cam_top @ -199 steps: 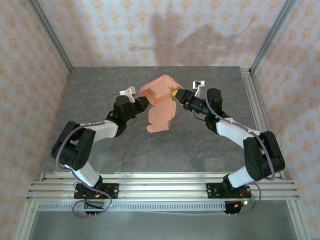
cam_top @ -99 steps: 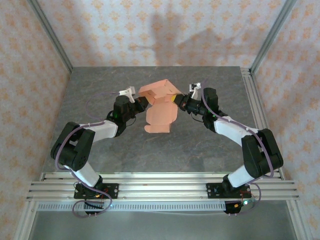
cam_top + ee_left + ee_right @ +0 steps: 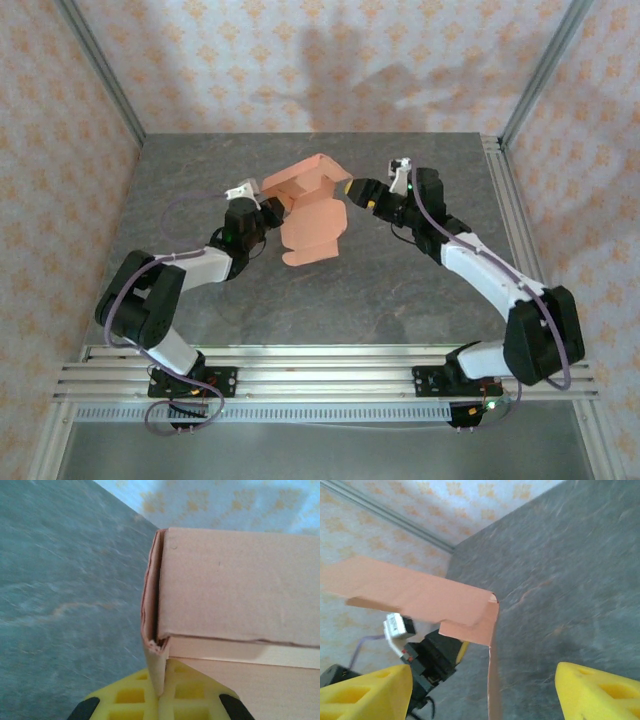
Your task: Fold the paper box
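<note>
Card of the paper box (image 3: 312,212), salmon-orange and partly folded, is held up over the grey stone-patterned table (image 3: 400,290), between the two grippers. Its upper part is folded into a shallow tray shape. A wide flat panel with rounded corners droops from it toward the arm bases; whether the panel's lower edge touches the table is unclear.

The left gripper (image 3: 272,207) is clamped on the wall of the box nearest it. In the left wrist view a thin card edge is pinched between the yellow pads (image 3: 195,695). The box (image 3: 240,580) rises directly ahead of the fingertips and blocks much of what lies beyond.

The right gripper (image 3: 350,187) sits just beside the opposite side of the box, jaws wide, holding nothing. From its wrist camera the yellow fingers (image 3: 365,690) stand far apart. A folded flap of the box (image 3: 415,595) crosses ahead and to their left, and a thin card edge runs down between them, touching neither. Behind that flap is the left arm's wrist with its white camera module (image 3: 399,625).

Patterned walls (image 3: 300,60) and aluminium posts (image 3: 100,70) enclose the table.
</note>
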Robot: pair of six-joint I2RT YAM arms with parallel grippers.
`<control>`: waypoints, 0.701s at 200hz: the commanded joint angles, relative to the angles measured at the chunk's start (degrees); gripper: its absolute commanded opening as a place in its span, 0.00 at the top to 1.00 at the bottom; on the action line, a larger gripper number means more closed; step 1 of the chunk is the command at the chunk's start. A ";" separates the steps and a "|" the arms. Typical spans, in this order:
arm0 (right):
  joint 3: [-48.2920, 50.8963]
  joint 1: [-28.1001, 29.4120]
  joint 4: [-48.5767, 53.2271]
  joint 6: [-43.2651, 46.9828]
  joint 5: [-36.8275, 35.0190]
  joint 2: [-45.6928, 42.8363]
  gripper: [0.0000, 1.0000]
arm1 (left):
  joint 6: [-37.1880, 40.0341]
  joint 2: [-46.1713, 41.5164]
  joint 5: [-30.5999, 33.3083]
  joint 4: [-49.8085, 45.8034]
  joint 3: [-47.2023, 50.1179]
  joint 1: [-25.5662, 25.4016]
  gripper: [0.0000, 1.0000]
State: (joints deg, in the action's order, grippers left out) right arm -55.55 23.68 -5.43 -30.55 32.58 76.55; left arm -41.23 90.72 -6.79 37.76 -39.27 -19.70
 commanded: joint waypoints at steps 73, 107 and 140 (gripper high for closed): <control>-35.53 18.44 29.33 17.04 -31.27 14.02 0.26 | 6.78 -0.46 21.21 -1.28 -0.41 -3.84 1.00; -45.81 19.03 33.82 13.48 -32.62 22.69 0.29 | 7.13 -0.62 21.00 -1.89 -0.85 -3.97 1.00; -52.34 19.03 37.23 12.55 -31.19 28.78 0.36 | 7.64 -0.72 21.26 -2.24 -0.22 -4.20 1.00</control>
State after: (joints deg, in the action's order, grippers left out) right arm -102.94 42.72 26.17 -17.04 2.81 102.32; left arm -34.98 89.52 11.66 36.36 -38.89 -23.55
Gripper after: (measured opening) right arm 0.661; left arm 0.052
